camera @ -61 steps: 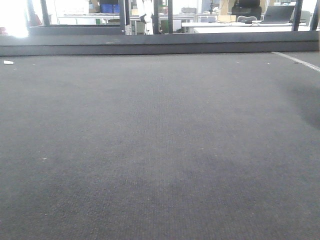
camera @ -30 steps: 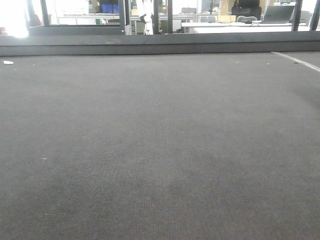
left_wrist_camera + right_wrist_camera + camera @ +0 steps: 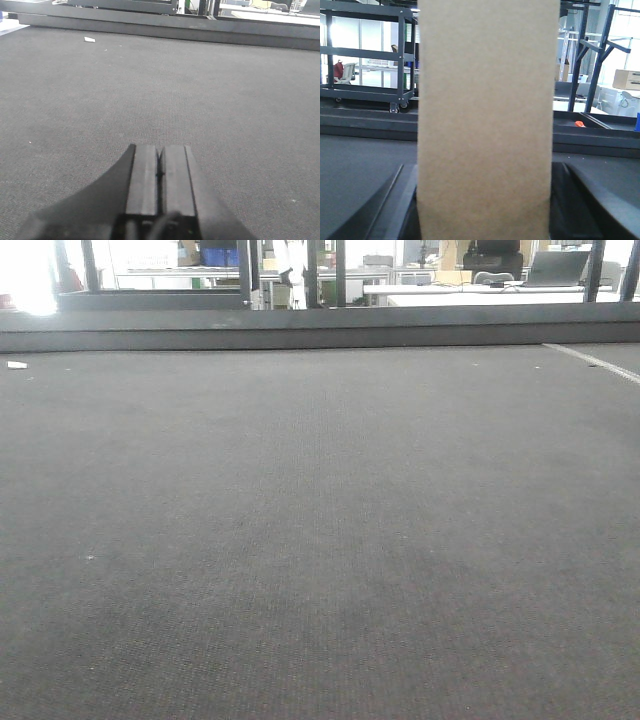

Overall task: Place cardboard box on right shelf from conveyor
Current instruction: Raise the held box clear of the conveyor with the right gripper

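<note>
The cardboard box (image 3: 485, 100) is plain tan and stands upright, filling the middle of the right wrist view. My right gripper (image 3: 484, 169) is shut on it, one dark finger pressed to each side. The box hides what lies straight ahead. The conveyor (image 3: 320, 520) is a wide dark grey ribbed belt and covers nearly all of the front view; neither the box nor an arm shows there. My left gripper (image 3: 160, 148) hovers low over the belt (image 3: 210, 85), shut with nothing between its pads. The right shelf is out of view.
A raised dark rim (image 3: 320, 328) runs along the belt's far edge. A small white scrap (image 3: 17, 365) lies at the far left and a white stripe (image 3: 595, 362) at the far right. A dark wheeled rack (image 3: 370, 55) stands beyond the belt, with desks behind.
A dark shadow on the belt's right side in the front view has faded and gone. The belt itself looks the same.
</note>
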Available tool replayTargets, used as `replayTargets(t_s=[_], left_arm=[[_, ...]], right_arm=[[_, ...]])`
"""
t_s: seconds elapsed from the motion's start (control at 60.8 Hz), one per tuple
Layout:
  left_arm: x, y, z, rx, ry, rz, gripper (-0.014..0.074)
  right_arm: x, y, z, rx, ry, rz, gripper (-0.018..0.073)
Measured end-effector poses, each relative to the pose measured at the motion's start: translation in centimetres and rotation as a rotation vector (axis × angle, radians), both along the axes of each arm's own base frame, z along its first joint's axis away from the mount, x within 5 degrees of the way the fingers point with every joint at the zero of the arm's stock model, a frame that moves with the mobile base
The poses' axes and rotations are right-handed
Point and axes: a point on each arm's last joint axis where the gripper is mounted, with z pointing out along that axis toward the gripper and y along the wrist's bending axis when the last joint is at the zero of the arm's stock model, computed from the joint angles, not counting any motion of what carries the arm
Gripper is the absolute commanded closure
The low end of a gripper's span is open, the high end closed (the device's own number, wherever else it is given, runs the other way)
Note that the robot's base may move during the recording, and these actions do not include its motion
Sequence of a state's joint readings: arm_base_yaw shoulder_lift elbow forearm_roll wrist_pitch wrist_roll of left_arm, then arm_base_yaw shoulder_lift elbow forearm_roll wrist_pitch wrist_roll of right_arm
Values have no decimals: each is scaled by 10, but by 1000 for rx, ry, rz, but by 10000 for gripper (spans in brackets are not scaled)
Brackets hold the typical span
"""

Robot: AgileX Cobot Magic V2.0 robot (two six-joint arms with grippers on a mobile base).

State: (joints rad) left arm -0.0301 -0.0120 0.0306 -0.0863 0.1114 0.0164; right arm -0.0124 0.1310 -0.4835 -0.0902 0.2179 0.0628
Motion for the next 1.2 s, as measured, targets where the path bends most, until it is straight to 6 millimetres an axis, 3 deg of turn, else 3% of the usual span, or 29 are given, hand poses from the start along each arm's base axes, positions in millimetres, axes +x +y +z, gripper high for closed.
replayTargets(t_s=[1.2], left_arm=[[0,0,0,0,0,0,715]], right_arm=[[0,0,0,-4,0,-2,246]])
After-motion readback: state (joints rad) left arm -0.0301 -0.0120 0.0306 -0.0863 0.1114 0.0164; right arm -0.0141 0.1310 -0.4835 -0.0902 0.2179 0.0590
